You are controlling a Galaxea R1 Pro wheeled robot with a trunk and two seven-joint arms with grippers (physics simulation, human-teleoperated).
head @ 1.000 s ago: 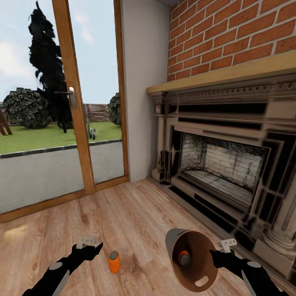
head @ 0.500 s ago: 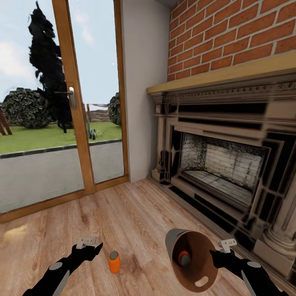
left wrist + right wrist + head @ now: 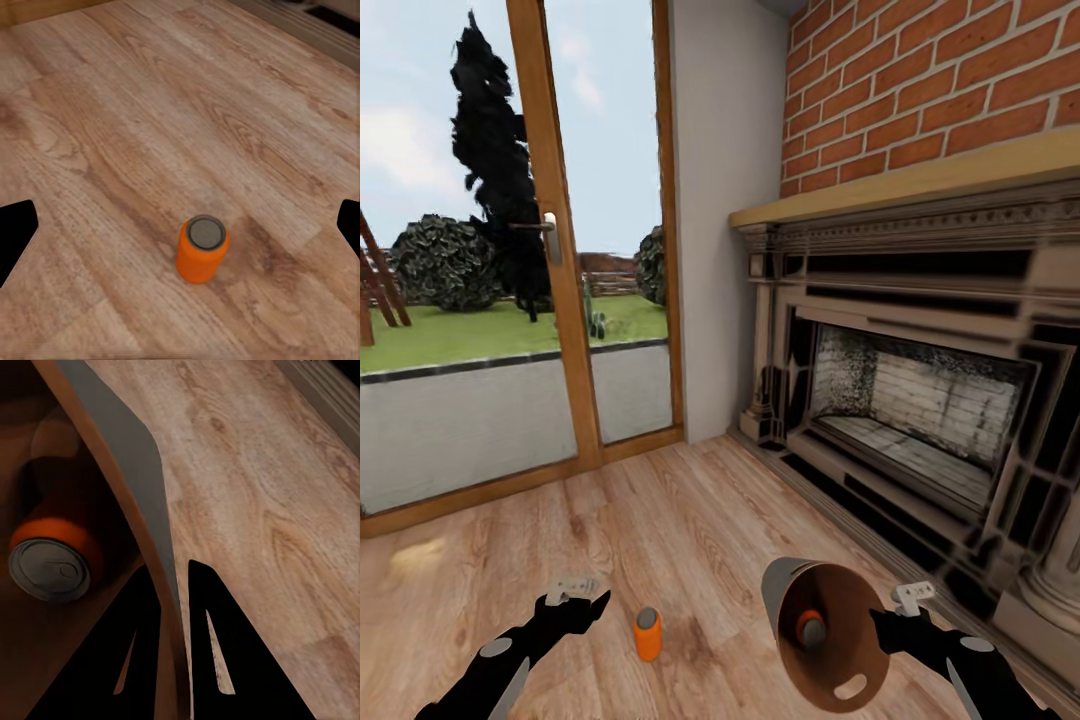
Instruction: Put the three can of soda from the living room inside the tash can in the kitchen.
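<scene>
On the plank floor (image 3: 690, 520), an orange can (image 3: 648, 634) upright, grey lid up, long axis vertical, just right of the left gripper (image 3: 577, 594) and a little nearer the robot, not touching it. In the left wrist view, same can (image 3: 201, 248) standing between the two dark fingertips (image 3: 15, 236), well apart from each, fingers spread wide with nothing held.

At lower right, the bin (image 3: 828, 632) lifted off the floor and tipped on its side, mouth turned toward the robot, brown inside showing, grey outside at the upper left, a slot cut-out near the lower rim. Long axis roughly level, running away from the camera. Right gripper (image 3: 890, 622) at the rim on the bin's right; in the right wrist view, fingers (image 3: 214, 641) clamped on the bin's wall (image 3: 127, 472), one inside, one outside. Inside, a second can (image 3: 808, 626), orange with a grey end (image 3: 51, 556), lying on its side against the brown wall, end facing the mouth.

Warm brown wood grain underfoot. Ahead to the right, an ornate fireplace (image 3: 920, 400) under a wooden mantel (image 3: 900, 180), red brick (image 3: 940, 80) above. To the left, wood-framed glass doors (image 3: 560, 250) with a metal handle, lawn, shrubs and a dark tree outside.
</scene>
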